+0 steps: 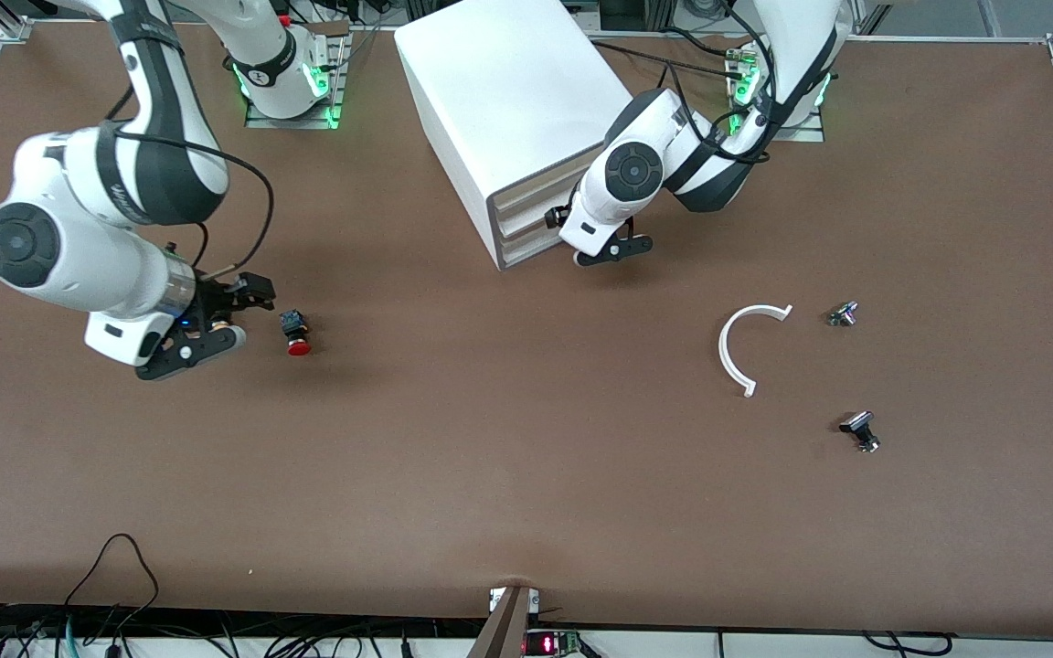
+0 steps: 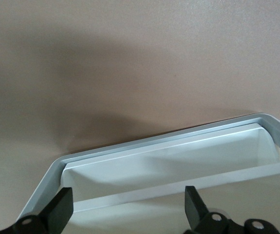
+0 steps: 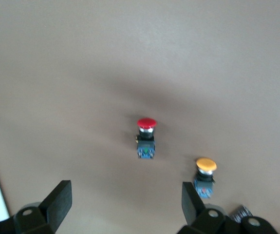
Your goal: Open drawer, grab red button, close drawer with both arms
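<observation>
The white cabinet (image 1: 508,100) stands at the robots' side of the table with its three drawers (image 1: 526,215) all pushed in. My left gripper (image 1: 584,238) is open at the drawer fronts. In the left wrist view the fingers (image 2: 62,209) straddle a drawer front (image 2: 169,161). The red-capped button (image 1: 296,334) lies on its side on the table toward the right arm's end. My right gripper (image 1: 239,320) is open and empty beside it. The right wrist view shows the red button (image 3: 146,139) between the gripper's (image 3: 124,204) spread fingers and farther out.
An orange-capped button (image 3: 205,175) lies next to the red one, close to one right finger. A white curved strip (image 1: 739,352) and two small silver-black parts (image 1: 843,313) (image 1: 861,429) lie toward the left arm's end. Cables hang at the table's near edge.
</observation>
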Motion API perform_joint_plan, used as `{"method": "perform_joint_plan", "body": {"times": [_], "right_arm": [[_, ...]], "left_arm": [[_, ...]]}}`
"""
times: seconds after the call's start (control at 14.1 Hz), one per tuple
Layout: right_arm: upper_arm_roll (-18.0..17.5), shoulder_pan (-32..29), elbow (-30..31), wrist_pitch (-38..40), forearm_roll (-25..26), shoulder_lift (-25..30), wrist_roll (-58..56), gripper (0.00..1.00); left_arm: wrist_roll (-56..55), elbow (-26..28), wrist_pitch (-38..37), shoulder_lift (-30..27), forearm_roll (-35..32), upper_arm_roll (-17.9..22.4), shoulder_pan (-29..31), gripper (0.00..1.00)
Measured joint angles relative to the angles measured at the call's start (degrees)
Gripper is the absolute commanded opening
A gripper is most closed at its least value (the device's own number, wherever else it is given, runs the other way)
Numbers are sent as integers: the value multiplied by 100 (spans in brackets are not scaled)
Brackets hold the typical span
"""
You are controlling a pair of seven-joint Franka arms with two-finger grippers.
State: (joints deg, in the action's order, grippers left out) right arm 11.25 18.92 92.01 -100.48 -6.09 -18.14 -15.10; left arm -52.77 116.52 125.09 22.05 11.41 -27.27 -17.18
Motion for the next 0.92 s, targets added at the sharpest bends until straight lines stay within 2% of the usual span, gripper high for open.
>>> {"method": "perform_joint_plan", "body": {"times": [0.28,0.35,0.57,0.92], "right_arm": [[183,-146,-767,846,217,1,0,100],[122,-304,-908,984,264,1,0,100],[-420,-1001,-1159,1179,385,51,14,100],[-564,-1105,-1338,1805,485,228,186,100]], "left_arm": [[-7,-6,89,-39,0,119,87,100],[2,-22,113,-76,0,240,162,100],[310,-119,470,-305,-1,594,565,100],[1402,-184,1003,-941,-2,674,1539,100]]}}
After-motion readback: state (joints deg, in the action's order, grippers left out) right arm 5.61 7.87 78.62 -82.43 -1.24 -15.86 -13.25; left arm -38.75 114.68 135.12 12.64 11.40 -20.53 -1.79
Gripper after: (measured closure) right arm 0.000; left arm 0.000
